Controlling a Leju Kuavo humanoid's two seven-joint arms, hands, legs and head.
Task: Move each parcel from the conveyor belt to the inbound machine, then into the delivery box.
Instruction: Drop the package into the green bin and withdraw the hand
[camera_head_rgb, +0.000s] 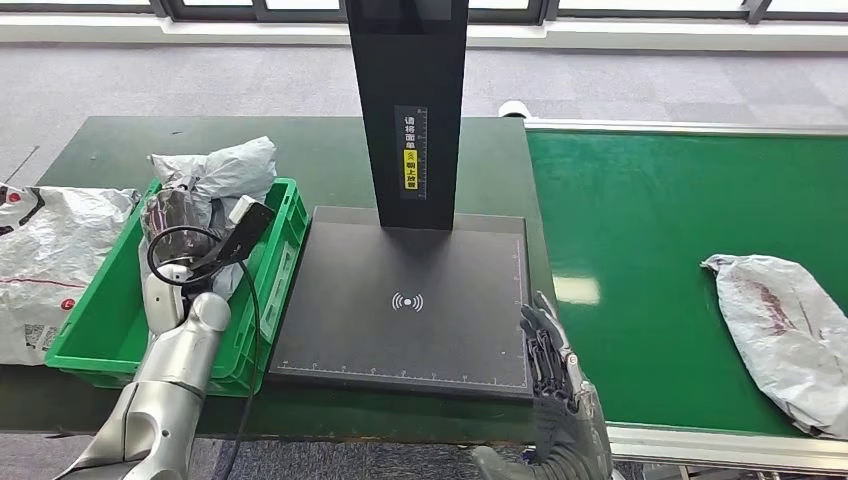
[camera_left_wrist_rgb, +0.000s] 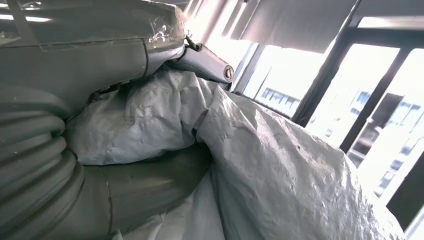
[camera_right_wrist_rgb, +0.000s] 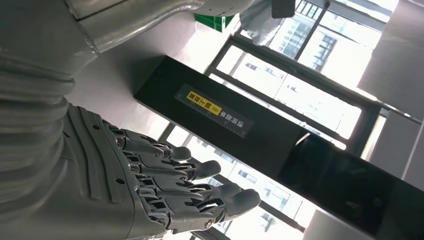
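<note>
Head view: left robot hand (camera_head_rgb: 172, 222) grips grey parcel (camera_head_rgb: 225, 170) over green box (camera_head_rgb: 280, 250).

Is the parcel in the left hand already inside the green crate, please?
Partly: the left hand grips the parcel, whose bulk stands above the crate rim; whether its bottom rests inside, cannot tell.
</note>
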